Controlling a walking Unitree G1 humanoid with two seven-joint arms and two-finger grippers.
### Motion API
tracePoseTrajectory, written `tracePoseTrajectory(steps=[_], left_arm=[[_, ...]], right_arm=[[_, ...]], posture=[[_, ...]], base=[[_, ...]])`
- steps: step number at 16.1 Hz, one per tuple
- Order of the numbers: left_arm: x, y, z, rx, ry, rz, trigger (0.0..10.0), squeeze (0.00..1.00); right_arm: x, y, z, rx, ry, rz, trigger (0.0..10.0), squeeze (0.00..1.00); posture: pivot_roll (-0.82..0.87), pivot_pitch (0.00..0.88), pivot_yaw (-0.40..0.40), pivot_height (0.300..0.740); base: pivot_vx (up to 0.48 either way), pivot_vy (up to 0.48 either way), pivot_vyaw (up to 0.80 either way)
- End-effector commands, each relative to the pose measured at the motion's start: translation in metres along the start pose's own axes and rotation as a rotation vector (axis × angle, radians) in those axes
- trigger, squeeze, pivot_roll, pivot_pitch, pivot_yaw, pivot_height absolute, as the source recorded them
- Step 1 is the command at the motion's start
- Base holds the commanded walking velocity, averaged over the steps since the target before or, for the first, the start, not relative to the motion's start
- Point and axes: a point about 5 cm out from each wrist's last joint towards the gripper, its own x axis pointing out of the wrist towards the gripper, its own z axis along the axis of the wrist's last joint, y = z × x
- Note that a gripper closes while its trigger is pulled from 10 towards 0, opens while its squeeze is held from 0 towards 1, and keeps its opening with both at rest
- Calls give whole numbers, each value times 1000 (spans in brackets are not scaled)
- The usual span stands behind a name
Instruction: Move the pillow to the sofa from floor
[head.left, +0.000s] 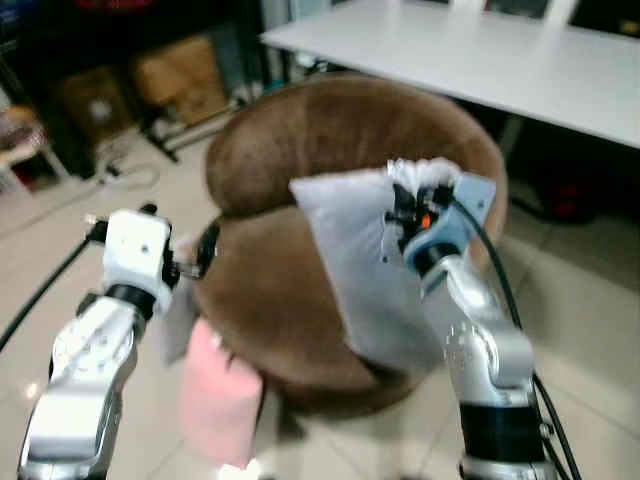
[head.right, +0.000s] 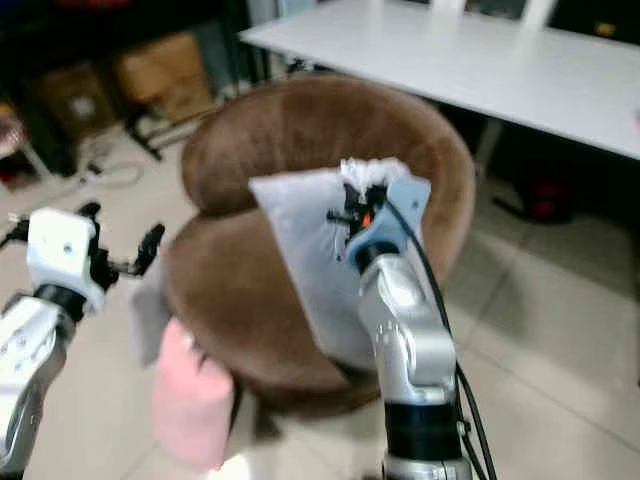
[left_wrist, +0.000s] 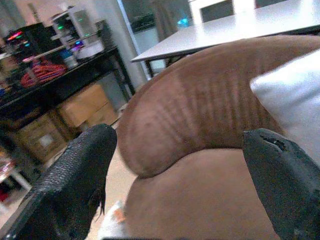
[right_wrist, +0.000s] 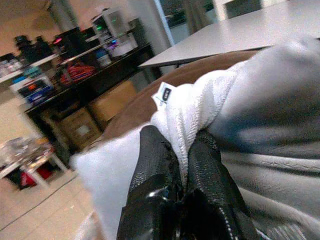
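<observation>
Right claw (head.left: 408, 212) pinched shut on the top edge of the pillow (head.left: 350, 260), held up over the sofa (head.left: 300, 150).

Nearest the claw: a bunched fold of white fabric clamped between the two black fingers (right_wrist: 155, 165), small label tag just beside the grip. Below the claw: pillow hanging tilted, long axis running down from the grip toward the seat, lower corner at or near the cushion, contact hard to tell. Beyond the claw: brown backrest, then the white surface (head.left: 480, 50) well behind. Left claw (head.left: 185, 262) spread wide and empty, off to the far side by the sofa's edge, above a pink cloth (head.left: 215, 400) on the floor. Right arm clearly the nearer; probably the left claw still has to come over and take hold too, before the release.
</observation>
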Motion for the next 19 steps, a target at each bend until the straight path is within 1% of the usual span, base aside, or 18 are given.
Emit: tracePoseTrajectory(steps=[1,4,5,7,11,19], left_arm=[[1,-5,3,-7,-15,-25,10000,0],[1,-5,3,-8,-15,-32,10000,0],[1,-5,3,-6,-15,-34,10000,0],[0,-5,3,-3,-14,-34,10000,0],[-2,-5,2,3,-10,-40,10000,0],[-1,-6,3,4,-9,-51,10000,0]], right_arm=[[-1,0,15,-3,-75,12,10000,0],[0,3,15,-13,-71,33,10000,0],[0,7,15,-4,-72,61,10000,0],[0,10,16,-7,-75,71,10000,0],[2,8,17,0,-79,54,10000,0],[2,11,12,-16,-47,73,10000,0]], posture=[[-109,0,48,740],[-108,0,48,740],[-104,0,45,740],[-99,0,41,740],[-93,0,39,740],[-98,0,42,740]], base=[[337,0,0],[337,0,0],[330,0,800],[321,0,753],[305,0,0],[299,0,0]])
